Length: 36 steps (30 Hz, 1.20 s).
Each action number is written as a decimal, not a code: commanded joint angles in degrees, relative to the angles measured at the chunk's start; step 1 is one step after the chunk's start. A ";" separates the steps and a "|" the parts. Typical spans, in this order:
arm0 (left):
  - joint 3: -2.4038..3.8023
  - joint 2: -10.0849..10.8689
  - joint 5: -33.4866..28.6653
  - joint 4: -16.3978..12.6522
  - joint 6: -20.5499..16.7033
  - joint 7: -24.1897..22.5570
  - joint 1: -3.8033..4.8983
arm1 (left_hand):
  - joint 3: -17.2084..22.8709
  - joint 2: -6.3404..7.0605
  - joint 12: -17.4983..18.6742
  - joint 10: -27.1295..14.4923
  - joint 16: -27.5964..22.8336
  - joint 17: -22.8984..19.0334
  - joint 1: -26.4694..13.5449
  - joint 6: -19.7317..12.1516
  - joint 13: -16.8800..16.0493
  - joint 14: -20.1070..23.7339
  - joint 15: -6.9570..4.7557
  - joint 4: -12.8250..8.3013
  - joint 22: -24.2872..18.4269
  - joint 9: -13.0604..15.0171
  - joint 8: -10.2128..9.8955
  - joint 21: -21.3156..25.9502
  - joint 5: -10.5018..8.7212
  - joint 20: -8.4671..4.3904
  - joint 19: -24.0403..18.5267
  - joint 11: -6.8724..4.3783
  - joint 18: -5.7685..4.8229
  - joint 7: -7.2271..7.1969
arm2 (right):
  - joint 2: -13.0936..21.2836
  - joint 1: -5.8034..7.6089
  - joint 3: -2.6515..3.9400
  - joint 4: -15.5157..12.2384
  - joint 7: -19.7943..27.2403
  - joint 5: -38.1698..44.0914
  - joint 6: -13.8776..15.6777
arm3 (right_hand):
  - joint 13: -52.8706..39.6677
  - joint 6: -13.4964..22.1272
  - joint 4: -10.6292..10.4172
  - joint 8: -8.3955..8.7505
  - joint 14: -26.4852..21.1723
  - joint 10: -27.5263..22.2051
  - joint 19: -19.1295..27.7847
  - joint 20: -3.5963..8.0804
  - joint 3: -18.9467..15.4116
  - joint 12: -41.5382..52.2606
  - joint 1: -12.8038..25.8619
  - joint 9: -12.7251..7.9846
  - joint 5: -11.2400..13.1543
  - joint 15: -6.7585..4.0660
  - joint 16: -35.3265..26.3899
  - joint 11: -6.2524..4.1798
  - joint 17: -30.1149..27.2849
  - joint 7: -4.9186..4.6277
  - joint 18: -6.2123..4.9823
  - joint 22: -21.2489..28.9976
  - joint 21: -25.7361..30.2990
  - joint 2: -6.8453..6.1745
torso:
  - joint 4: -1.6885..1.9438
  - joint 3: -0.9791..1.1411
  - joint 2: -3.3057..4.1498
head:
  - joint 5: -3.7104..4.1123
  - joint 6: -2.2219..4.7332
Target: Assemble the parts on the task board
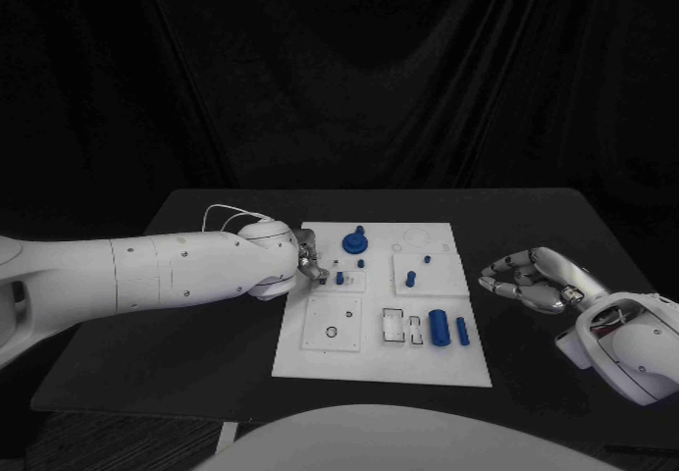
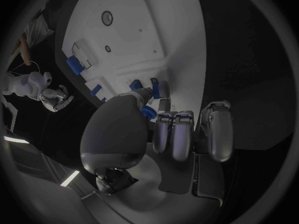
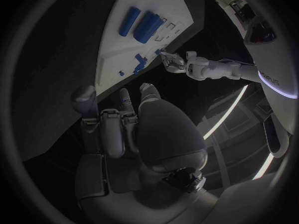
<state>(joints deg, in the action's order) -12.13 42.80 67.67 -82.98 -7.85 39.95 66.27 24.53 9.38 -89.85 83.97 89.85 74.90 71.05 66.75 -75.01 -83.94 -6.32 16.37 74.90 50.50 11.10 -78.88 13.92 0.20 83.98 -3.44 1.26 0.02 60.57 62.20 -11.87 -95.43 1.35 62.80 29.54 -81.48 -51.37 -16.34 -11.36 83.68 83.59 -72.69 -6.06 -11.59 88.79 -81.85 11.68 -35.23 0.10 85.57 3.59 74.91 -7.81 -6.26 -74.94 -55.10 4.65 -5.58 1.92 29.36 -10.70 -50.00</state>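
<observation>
Mostly, left hand (image 1: 309, 263) hides a blue part (image 1: 339, 279) it touches.

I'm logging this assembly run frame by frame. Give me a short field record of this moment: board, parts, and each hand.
board: white rectangular task board lying in the middle of the black table
parts: small blue pieces; two blue cylinders lie side by side near the board's front right
left hand: silver left hand over the board's left edge, fingertips at a small blue peg; grip unclear
right hand: silver right hand off the board's right side, fingers curled, holding nothing
</observation>
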 commanded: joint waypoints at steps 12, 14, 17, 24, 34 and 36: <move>-0.10 -0.16 -0.05 -0.25 2.35 -0.77 -0.64 | -0.13 0.07 -0.15 6.03 0.15 15.10 -0.55 -0.45 -14.99 -6.06 -0.26 -0.28 12.01 -0.07 0.20 0.51 -0.47 -0.32 2.91 -0.39 1.05 0.12 | -0.09 -0.15 0.03 -0.15 -0.53 0.10 0.72 | -6.44 0.12 0.03 -0.03 2.97 3.95 0.32 -0.13 0.34 -0.33 -0.52 -0.10 -0.23 -0.13 -0.08 -0.02 9.51 -0.11 -0.85 -5.60 0.33 0.08 | 0.02 0.00 0.02 | -0.02 0.00; -0.10 -0.17 -0.05 -0.30 2.57 -0.82 -0.69 | -0.13 0.07 -0.15 6.03 0.15 15.10 -0.55 -0.45 -14.99 -6.06 -0.26 -0.28 12.01 -0.07 0.20 0.51 -0.47 -0.32 2.91 -0.39 1.05 0.12 | -0.10 -0.15 0.03 -0.14 -0.54 0.10 0.73 | -6.44 0.12 0.03 -0.03 2.97 3.95 0.32 -0.13 0.34 -0.33 -0.52 -0.10 -0.23 -0.13 -0.08 -0.02 9.51 -0.11 -0.85 -5.60 0.33 0.08 | 0.03 0.00 0.00 | -0.02 0.00; -0.10 -0.18 -0.05 -0.38 2.86 -0.88 -0.76 | -0.13 0.05 -0.15 6.03 0.15 15.10 -0.54 -0.46 -14.99 -6.06 -0.26 -0.30 11.99 -0.07 0.20 0.60 -0.52 -0.32 2.89 -0.39 1.07 0.12 | -0.11 -0.15 0.03 -0.15 -0.55 0.10 0.73 | -6.44 0.12 0.03 -0.03 2.97 3.95 0.32 -0.13 0.34 -0.33 -0.52 -0.10 -0.23 -0.13 -0.08 -0.02 9.51 -0.11 -0.85 -5.60 0.33 0.08 | 0.01 0.00 -0.02 | -0.02 0.00; -0.10 -0.16 -0.05 -0.46 3.44 -0.91 -0.92 | -0.13 0.03 -0.15 6.03 0.15 15.10 -0.54 -0.46 -14.99 -6.06 -0.25 -0.30 11.99 -0.06 0.20 0.58 -0.57 -0.32 2.90 -0.39 1.07 0.13 | -0.11 -0.16 0.03 -0.12 -0.59 0.10 0.71 | -6.42 0.12 0.03 -0.03 2.94 3.93 0.37 -0.13 0.35 -0.34 -0.54 -0.10 -0.23 -0.13 -0.12 -0.02 9.46 -0.11 -0.87 -5.58 0.43 0.08 | -0.01 -0.01 0.02 | -0.10 0.00; -0.10 -0.58 -0.05 0.09 4.05 -1.03 -1.10 | -0.17 -0.12 -0.15 6.03 0.15 15.10 -0.59 -0.56 -14.99 -6.06 -0.22 -0.30 11.92 -0.05 0.18 0.84 -0.82 -0.30 2.81 -0.36 1.12 0.17 | -0.17 -0.16 0.03 -0.04 -0.66 0.10 0.61 | -6.39 0.13 0.03 -0.03 2.94 3.89 0.41 -0.13 0.36 -0.36 -0.55 -0.11 -0.24 -0.13 -0.12 -0.02 9.46 -0.11 -0.89 -5.56 0.52 0.08 | -0.01 -0.01 -0.01 | -0.13 0.00; -0.10 -0.64 -0.05 0.23 4.15 -0.94 -1.12 | -0.27 -0.17 -0.15 6.03 0.15 15.10 -0.72 -0.73 -14.99 -6.06 -0.20 -0.25 11.92 -0.06 0.10 0.86 -0.95 -0.28 2.80 -0.31 1.12 0.25 | -0.18 -0.16 0.03 -0.02 -0.66 0.10 0.59 | -6.39 0.13 0.03 -0.03 2.94 3.89 0.41 -0.13 0.36 -0.36 -0.55 -0.11 -0.24 -0.13 -0.12 -0.02 9.46 -0.11 -0.89 -5.56 0.52 0.08 | -0.01 -0.01 0.00 | -0.09 0.00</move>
<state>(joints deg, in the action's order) -11.97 42.30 67.94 -82.89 -5.67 39.42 65.65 24.42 9.32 -89.84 84.14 89.85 74.90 70.53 66.43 -75.01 -83.95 -6.33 16.27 74.90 50.65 11.33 -78.28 13.17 0.20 83.98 -3.47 1.26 0.33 60.40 62.18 -11.87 -95.38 1.33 62.80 29.54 -81.49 -51.37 -16.28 -11.36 83.68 83.59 -72.69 -6.06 -11.52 88.58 -81.85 11.65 -35.23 0.10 85.57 3.59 74.90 -7.80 -6.26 -74.92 -54.86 4.65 -5.58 1.91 29.37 -10.82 -50.00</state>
